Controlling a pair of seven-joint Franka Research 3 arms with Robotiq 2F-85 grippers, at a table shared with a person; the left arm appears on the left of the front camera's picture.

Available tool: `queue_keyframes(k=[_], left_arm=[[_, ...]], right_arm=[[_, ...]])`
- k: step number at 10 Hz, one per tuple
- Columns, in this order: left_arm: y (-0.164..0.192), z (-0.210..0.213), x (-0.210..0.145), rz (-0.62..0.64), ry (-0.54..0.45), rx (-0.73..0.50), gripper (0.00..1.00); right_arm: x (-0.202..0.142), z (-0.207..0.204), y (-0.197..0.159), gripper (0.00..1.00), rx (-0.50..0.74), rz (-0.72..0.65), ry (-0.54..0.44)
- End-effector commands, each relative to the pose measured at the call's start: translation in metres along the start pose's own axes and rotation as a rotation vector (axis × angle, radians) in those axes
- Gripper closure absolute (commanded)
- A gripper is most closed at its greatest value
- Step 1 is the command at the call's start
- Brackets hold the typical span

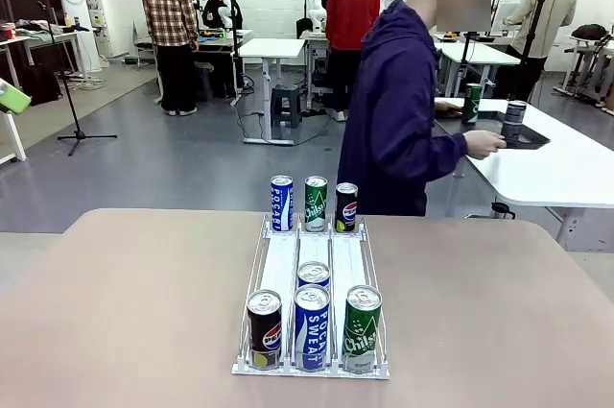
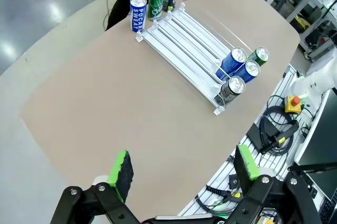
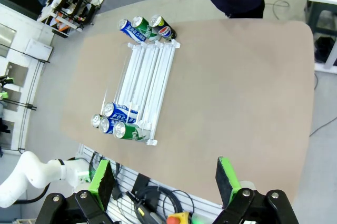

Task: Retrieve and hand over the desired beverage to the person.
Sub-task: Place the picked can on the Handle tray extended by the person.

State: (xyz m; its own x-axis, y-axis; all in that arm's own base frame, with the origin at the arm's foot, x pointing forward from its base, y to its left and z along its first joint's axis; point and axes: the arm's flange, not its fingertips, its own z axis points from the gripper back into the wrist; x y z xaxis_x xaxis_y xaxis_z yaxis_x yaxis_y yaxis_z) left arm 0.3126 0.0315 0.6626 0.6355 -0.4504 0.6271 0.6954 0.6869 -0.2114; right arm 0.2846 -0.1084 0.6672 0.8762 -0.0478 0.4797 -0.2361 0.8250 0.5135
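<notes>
A: Progress?
B: None yet. Left gripper [image 2: 181, 174] and right gripper [image 3: 166, 179] jaws apart, empty. Cans in rack [image 1: 313, 269] mid-tabletop. Person [image 1: 398, 110] at far edge, turned away.

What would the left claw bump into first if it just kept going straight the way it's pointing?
Most likely the bare brown table. The open left gripper aims at tabletop short of the can rack, though depth is hard to judge.
</notes>
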Motion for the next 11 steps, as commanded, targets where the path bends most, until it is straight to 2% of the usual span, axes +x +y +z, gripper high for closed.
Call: queue_keyframes(k=[1, 11], left_arm=[[-0.0019, 0.0013, 0.0005, -0.012, -0.002, 0.004, 0.0], [-0.0019, 0.0013, 0.0005, -0.012, -0.002, 0.004, 0.0]], right_arm=[[0.0015, -0.0003, 0.0001, 0.0, -0.002, 0.003, 0.002], [0.0015, -0.0003, 0.0001, 0.0, -0.002, 0.003, 0.002]])
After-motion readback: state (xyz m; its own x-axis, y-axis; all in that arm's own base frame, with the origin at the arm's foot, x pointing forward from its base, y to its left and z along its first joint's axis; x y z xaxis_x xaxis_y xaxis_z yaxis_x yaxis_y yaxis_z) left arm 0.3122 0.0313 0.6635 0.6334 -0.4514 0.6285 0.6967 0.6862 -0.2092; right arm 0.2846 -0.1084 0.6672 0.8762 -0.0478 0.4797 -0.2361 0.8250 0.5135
